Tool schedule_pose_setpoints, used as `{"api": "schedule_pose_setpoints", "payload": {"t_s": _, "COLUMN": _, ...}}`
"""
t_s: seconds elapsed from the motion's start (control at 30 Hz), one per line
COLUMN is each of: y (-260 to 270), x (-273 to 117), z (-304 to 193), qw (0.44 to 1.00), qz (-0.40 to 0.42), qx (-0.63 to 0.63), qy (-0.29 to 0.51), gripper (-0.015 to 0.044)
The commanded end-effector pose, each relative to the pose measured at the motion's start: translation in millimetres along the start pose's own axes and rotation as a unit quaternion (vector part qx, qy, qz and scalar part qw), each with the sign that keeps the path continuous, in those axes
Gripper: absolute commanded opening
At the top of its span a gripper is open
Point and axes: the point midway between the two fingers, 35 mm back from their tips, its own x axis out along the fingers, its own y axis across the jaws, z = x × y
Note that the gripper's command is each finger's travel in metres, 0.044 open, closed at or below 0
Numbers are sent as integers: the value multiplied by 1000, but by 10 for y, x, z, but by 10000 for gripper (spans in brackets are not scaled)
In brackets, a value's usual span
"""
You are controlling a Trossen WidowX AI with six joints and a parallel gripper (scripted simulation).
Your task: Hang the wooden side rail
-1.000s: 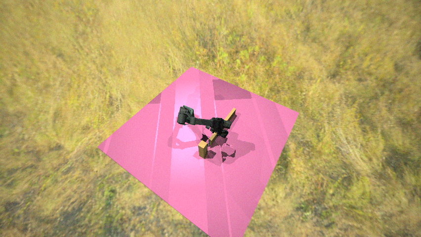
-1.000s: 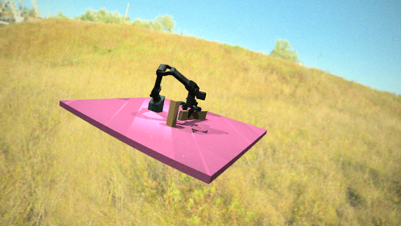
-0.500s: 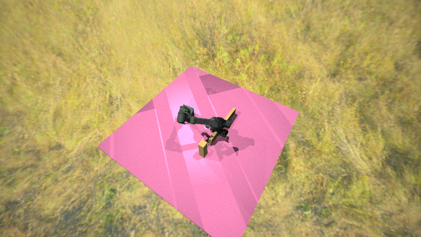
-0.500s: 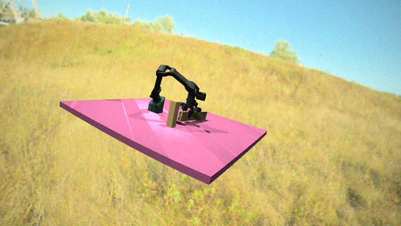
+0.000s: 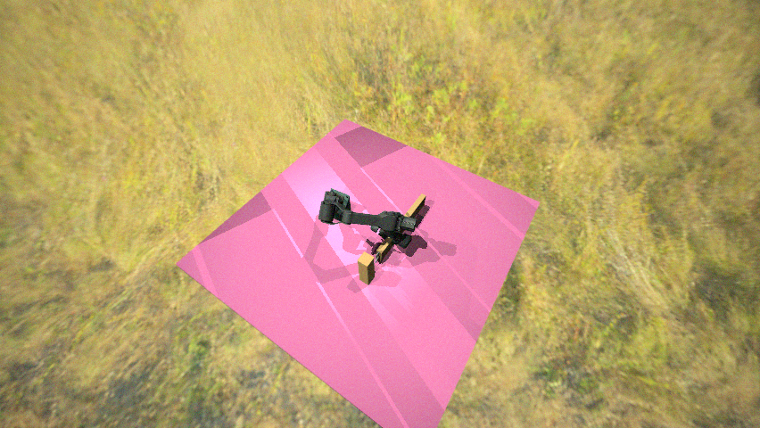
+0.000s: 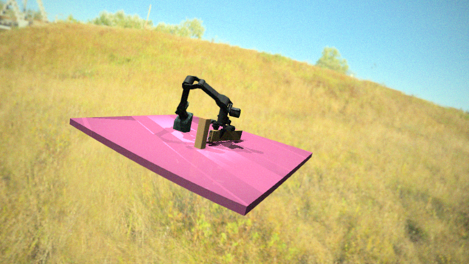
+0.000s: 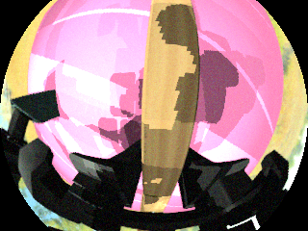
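this is the open outdoors, a grassy hillside: dry yellow grass (image 5: 133,329) (image 6: 98,196) lies all around the pink table (image 5: 255,234) (image 6: 157,164) (image 7: 106,38), the slope (image 6: 131,49) climbs behind it, and trees (image 6: 332,60) stand on the ridge under a clear blue sky (image 6: 295,26).
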Motion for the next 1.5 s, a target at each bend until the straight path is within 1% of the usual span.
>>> {"api": "schedule_pose_setpoints", "payload": {"t_s": 0.0, "y": -8, "x": -28, "z": 1, "qw": 1000, "qz": -6, "qx": -1, "qy": -2, "gripper": 0}}
{"api": "schedule_pose_setpoints", "payload": {"t_s": 1.47, "y": -30, "x": -45, "z": -49, "qw": 1000, "qz": -6, "qx": -1, "qy": -2, "gripper": 0}}
